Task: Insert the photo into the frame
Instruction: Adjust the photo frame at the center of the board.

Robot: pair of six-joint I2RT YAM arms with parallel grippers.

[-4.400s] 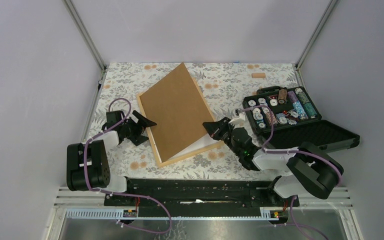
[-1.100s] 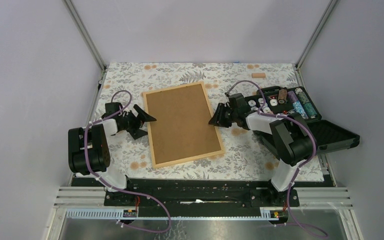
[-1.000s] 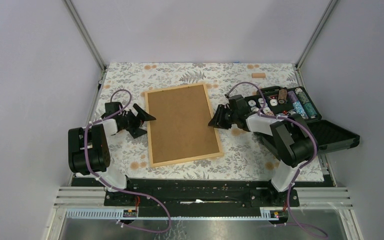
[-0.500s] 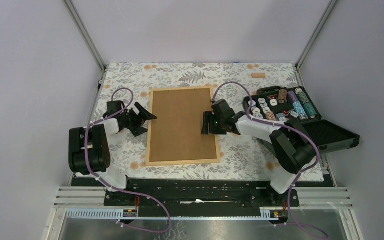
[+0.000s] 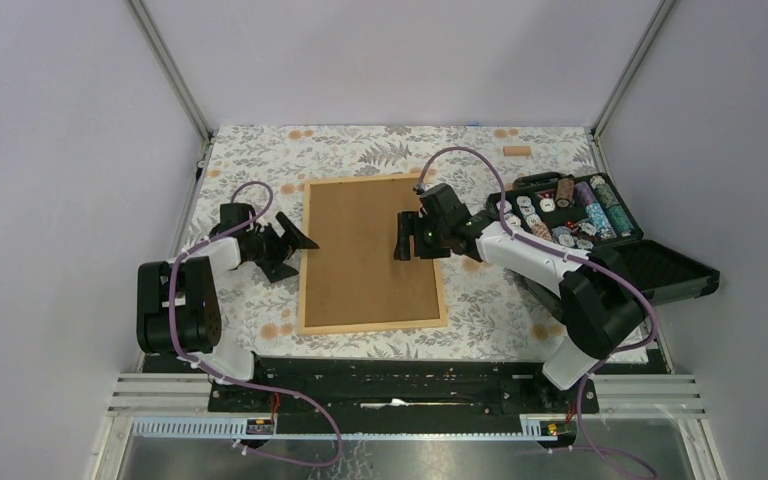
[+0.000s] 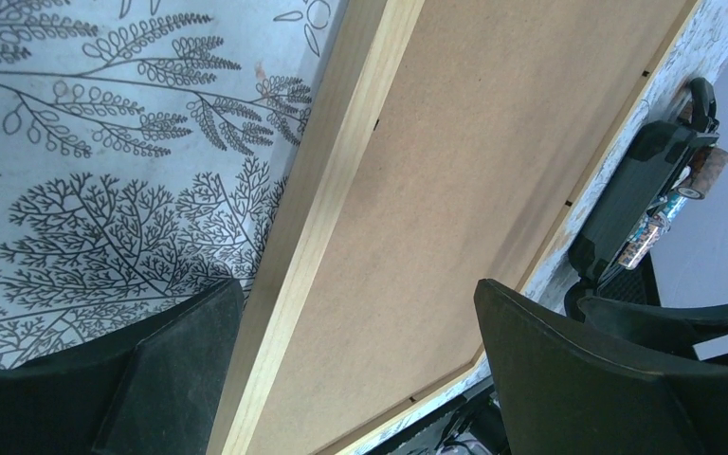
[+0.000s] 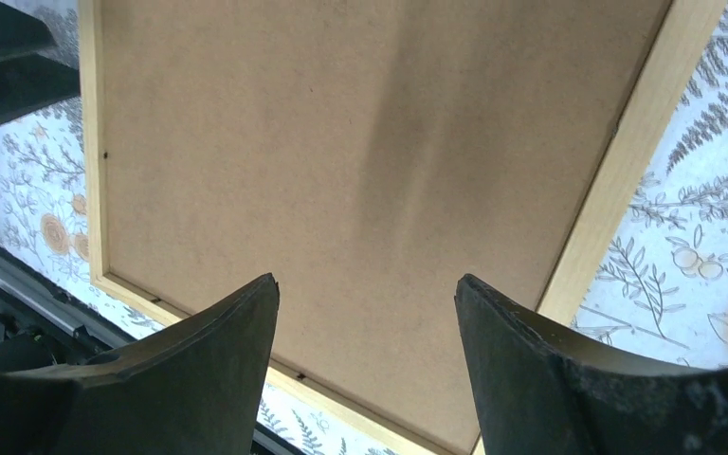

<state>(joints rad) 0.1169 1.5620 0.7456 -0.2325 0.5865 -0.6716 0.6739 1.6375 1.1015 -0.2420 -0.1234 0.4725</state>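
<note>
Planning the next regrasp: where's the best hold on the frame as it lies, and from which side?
Likely the long left rail of the frame, approached low from the left. It lies flat, backing board up, so only the thin wooden rim offers a pinch. The left gripper is open there, straddling that rail.

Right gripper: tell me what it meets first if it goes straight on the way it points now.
The brown backing board lying in the frame. The right gripper, jaws open, points down at the board's middle area with nothing in between. How far above it the gripper hangs is hard to judge.
</note>
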